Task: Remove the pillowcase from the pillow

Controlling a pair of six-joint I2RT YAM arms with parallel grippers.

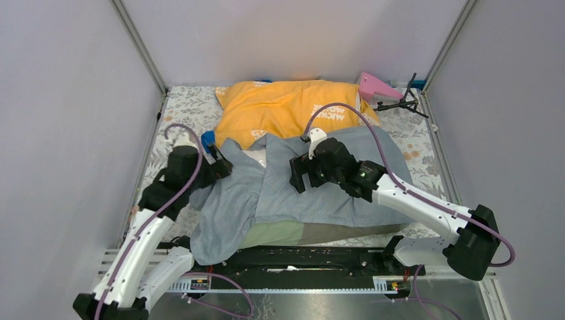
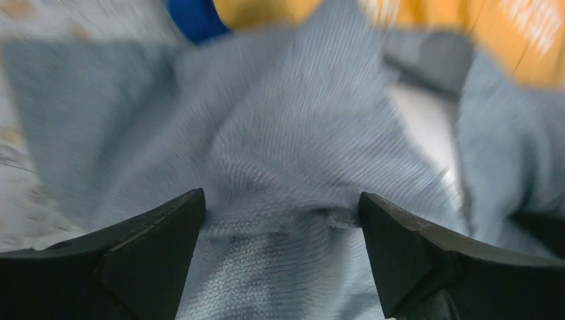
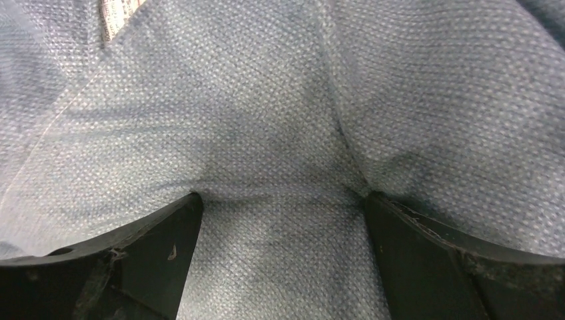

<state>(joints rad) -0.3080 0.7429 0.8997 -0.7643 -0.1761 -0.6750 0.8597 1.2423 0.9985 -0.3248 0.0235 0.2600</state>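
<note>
The left arm's fingers (image 2: 153, 247) stand wide apart and grip nothing. Grey-blue cloth lies loose between and beyond them, though this wrist view is blurred. The right arm's fingers (image 3: 146, 253) are also spread wide, their tips pressed down into the same cloth, which dimples between them without being pinched.

That cloth is the pillowcase (image 1: 333, 193). It lies wrinkled across the middle of the worktop (image 1: 180, 107) and trails in a bunched fold off the near edge towards the left arm's base. A small white patch of the pillow (image 1: 256, 159) shows through a gap in the cloth between the two arms, and it appears again as a pale strip in the left wrist view. A broad green strip of the pillow also lies bare along the near edge; the rest is hidden under the case.

Judged from this, the task is only partly done. The case looks loosened and pulled open on the left, but it covers most of the pillow, and neither arm has a hold on it. A fresh grip and a long pull are probably needed.

An orange pillow (image 1: 286, 107) with white lettering lies against the far edge.
</note>
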